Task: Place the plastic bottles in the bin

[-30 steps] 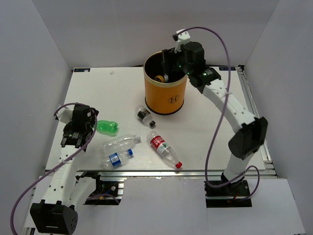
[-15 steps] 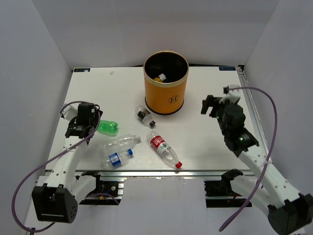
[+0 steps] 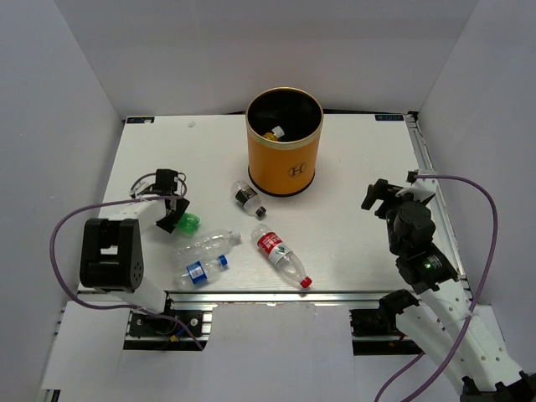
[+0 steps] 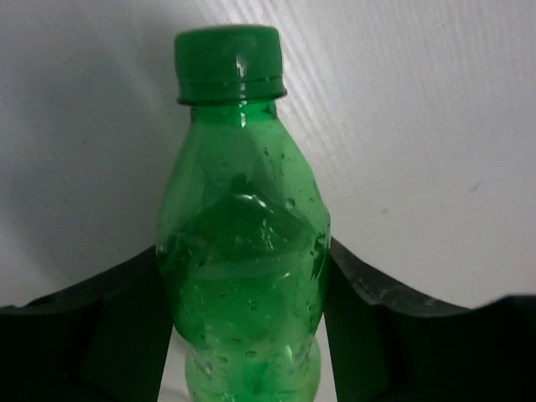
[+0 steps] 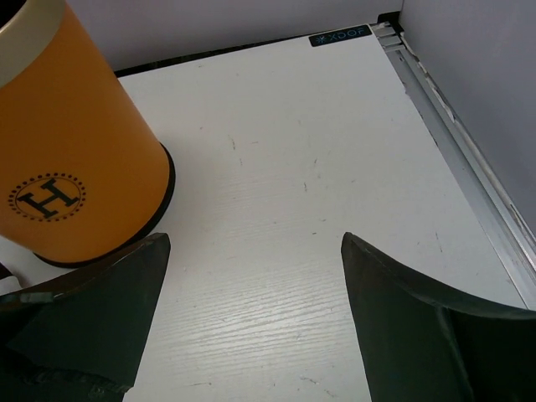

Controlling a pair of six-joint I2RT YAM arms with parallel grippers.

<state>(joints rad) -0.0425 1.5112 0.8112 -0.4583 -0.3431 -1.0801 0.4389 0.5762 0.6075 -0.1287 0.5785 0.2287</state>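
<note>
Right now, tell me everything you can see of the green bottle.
The green bottle is translucent green plastic, cap on, with a waisted body and droplets inside; no label shows. It lies on its side on the white table, near the left edge. The left gripper straddles its body, jaws close against both sides; whether they squeeze it is unclear.

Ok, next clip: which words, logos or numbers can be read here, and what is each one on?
"H" inside a dotted ring: on the tall orange cylindrical bin.
"XDOF", small and only roughly legible: on a dark sticker at the far edge of the white table.
The red label, blue label and black label on the clear plastic bottles: too small to read.
No text shows on the green plastic bottle.
</note>
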